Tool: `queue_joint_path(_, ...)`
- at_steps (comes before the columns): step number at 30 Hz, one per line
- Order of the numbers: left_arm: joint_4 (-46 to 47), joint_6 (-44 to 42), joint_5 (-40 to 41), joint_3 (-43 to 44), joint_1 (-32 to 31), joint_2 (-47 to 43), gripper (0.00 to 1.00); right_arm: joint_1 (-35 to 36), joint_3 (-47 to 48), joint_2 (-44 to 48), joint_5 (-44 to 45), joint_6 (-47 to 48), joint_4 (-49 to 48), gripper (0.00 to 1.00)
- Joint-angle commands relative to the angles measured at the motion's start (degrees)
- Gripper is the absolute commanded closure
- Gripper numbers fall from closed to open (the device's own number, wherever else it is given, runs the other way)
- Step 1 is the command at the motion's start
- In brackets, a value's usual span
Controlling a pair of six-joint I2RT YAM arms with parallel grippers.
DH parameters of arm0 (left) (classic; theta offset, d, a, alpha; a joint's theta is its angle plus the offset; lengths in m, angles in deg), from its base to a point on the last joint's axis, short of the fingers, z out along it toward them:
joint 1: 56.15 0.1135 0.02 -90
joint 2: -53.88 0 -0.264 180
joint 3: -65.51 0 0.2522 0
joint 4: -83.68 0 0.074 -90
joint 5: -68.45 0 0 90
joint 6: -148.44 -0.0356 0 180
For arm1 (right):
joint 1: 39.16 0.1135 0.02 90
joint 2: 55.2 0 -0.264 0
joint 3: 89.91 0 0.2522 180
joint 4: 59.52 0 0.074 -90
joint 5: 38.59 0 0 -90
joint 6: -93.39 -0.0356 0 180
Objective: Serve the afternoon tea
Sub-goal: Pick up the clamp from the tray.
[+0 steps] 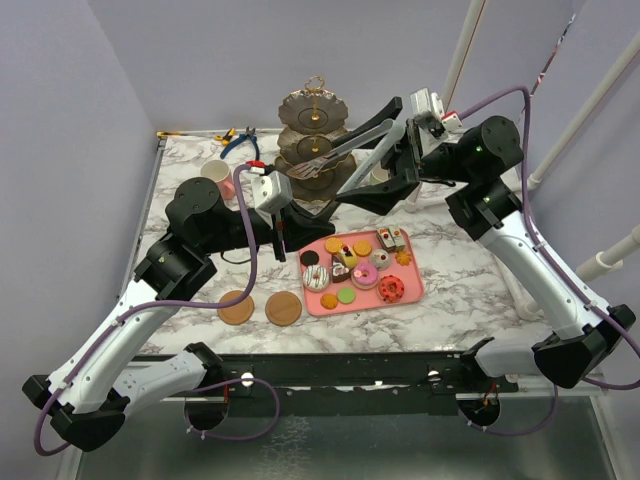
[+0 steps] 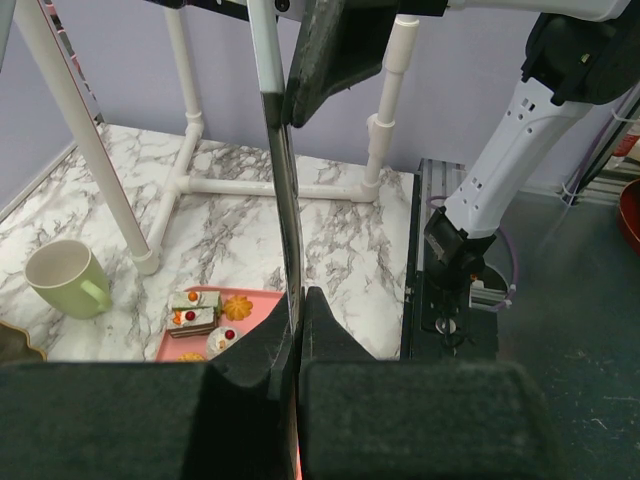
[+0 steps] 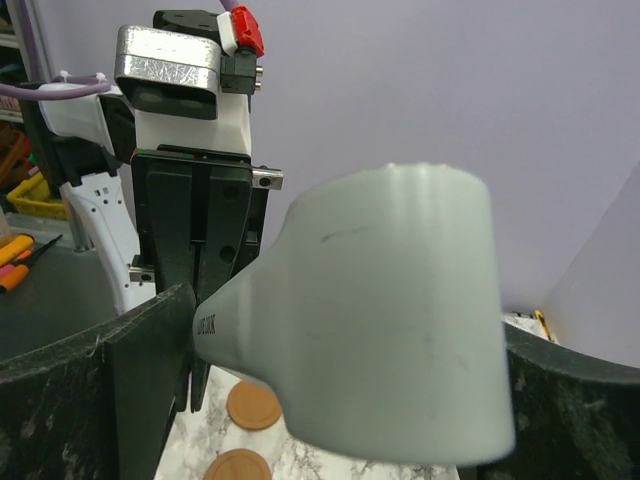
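Watching the toy pastries (image 1: 360,270) first: they are all lying on the flat pink tray (image 1: 418,282) at mid-table, doughnuts, cookies and cake slices packed close. I am seeing none on the three-tier stand (image 1: 315,130) at the far edge, though the tongs are crossing in front of its lower tiers.

The tongs (image 1: 350,150) are hanging in the air between both arms, above and beyond the tray. Their long axis is running on a diagonal, with the scalloped tips toward the stand and the left and the pale hinge end up toward the right. So the pastries are lying below the tool and nearer the arm bases.

The left gripper (image 2: 298,310) is clenched on one steel blade of the tongs, just beside the tray's far-left corner, which makes it the nearer arm to the food. The right gripper (image 3: 350,390) is standing with jaws spread wide either side of the hinge end, which is filling the gap. I cannot tell whether the pads are pressing on it.

I am judging this a hand-over of the tool, with no pastry lifted yet.

The pale-green mug (image 2: 65,278) is standing upright beyond the tray, with nothing showing inside. The pink mug (image 1: 218,178) is standing behind the left arm. Two brown coasters (image 1: 237,307) are lying bare left of the tray, well apart from both mugs.
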Motion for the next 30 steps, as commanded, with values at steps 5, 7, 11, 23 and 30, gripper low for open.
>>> queue_joint_path(5,2.3,-0.2,-2.0,2.7,0.1,0.0,1.0,0.1,-0.1,-0.2,-1.8,1.5,3.3,0.14)
queue_joint_path(7,2.3,-0.3,-2.3,2.7,0.1,0.1,1.0,0.1,1.2,-1.3,-3.5,-0.3,2.8,0.15)
queue_joint_path(11,2.1,-0.6,-2.6,2.5,0.1,0.0,1.0,0.2,2.9,-2.8,-7.7,-3.9,1.9,0.16)
queue_joint_path(23,1.3,-1.7,-3.0,2.5,0.0,-0.2,1.0,0.2,2.3,-2.9,-9.5,-7.9,-1.5,0.23)
queue_joint_path(30,-1.6,-6.1,-0.6,3.5,0.1,-0.2,0.55,0.2,1.1,-1.3,-6.2,-6.5,-0.5,0.32)
